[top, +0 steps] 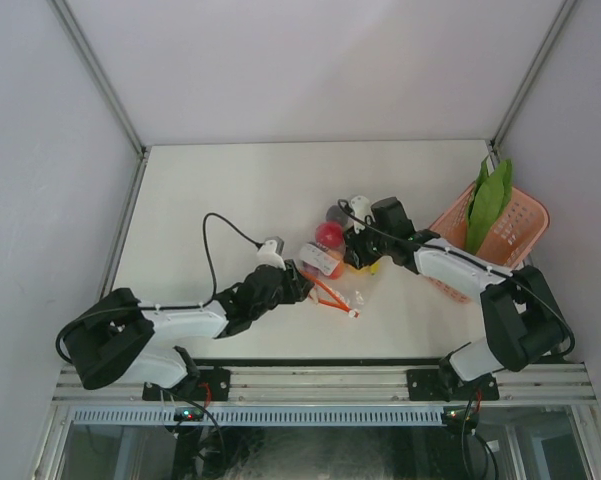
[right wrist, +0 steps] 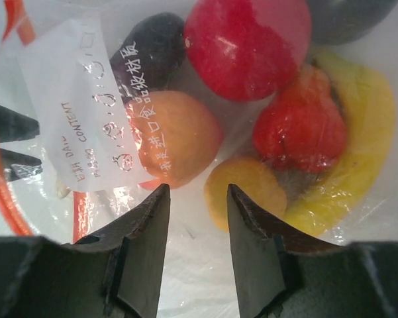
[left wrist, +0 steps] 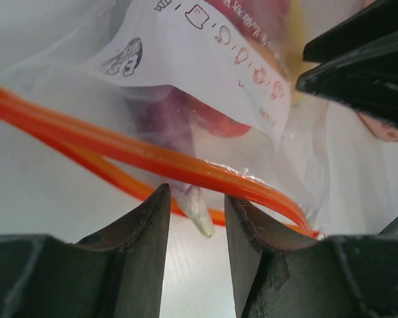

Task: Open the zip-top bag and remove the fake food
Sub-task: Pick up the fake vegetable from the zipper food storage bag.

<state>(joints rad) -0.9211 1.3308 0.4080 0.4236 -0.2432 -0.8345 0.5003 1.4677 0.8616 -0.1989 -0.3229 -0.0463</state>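
Left claw point(left wrist: 197, 199) has its jaws partly apart right at the red-orange zipper strip point(left wrist: 152, 159) of the zip-top bag point(top: 335, 275). The whitish tip of a purple fake vegetable shows in the gap, and I cannot tell whether the fingers actually pinch it. Right claw point(right wrist: 197, 192) shows a similar gap with clear film behind it, and I cannot tell its grip either.

In the left wrist view the strip runs as two orange bands that come together toward 9 o'clock. Inside the bag lies the fake food: a red fruit point(right wrist: 245, 46), an orange fruit point(right wrist: 182, 139) half under the white label point(right wrist: 79, 99), a dark ball point(right wrist: 155, 46) and a yellow banana point(right wrist: 361, 132).

Seen from above, the bag rests on the table point(top: 230, 190) a little right of centre. The left claw is at its 8 o'clock and the right claw at its 2 o'clock. At the bag's 3 o'clock, by the table's right edge, a green leafy vegetable point(top: 488, 205) stands in a pink basket point(top: 525, 225).
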